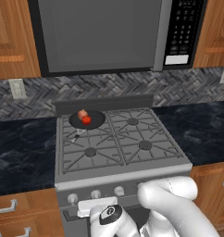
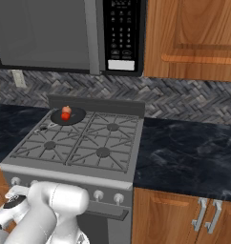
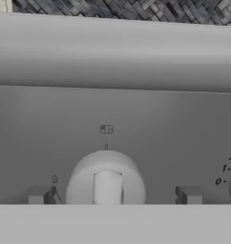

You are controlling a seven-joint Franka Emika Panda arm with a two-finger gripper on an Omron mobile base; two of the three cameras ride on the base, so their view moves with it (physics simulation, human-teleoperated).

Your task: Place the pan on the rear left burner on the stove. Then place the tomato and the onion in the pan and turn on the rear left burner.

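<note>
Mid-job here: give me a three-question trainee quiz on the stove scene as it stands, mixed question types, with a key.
1. True or false: the tomato and onion lie in the pan.
2. The pan sits on which burner? A rear left, B rear right, C front left.
3. Fill in: in the hand view, the gripper faces a stove ____ between its fingertips.

Key: 1 true; 2 A; 3 knob.
</note>
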